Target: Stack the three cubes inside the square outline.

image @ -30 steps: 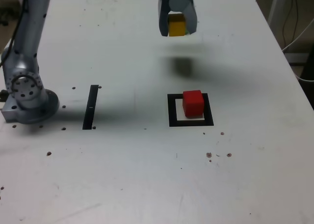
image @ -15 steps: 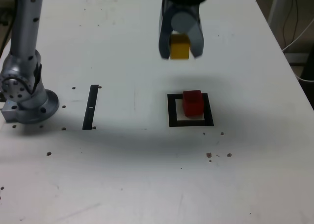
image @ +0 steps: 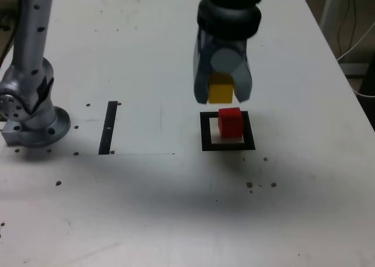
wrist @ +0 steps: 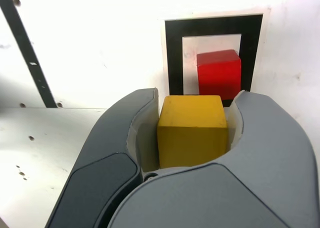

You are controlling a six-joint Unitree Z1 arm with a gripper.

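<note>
Grey two-fingered gripper [image: 222, 94] clamped on small yellow cube [image: 221, 92], held in the air above small red cube [image: 230, 122]. Red cube resting on pale centre of flat black square outline [image: 205, 132] on white table [image: 176, 208]. Straight black strip [image: 108, 127] well apart toward exterior view's left.

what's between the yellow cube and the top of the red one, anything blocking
Nothing visible. The tool holds the yellow cube in the air, up and slightly toward the exterior view's left of the red cube, which sits in the square outline with its top bare. The black strip lies well aside.
</note>
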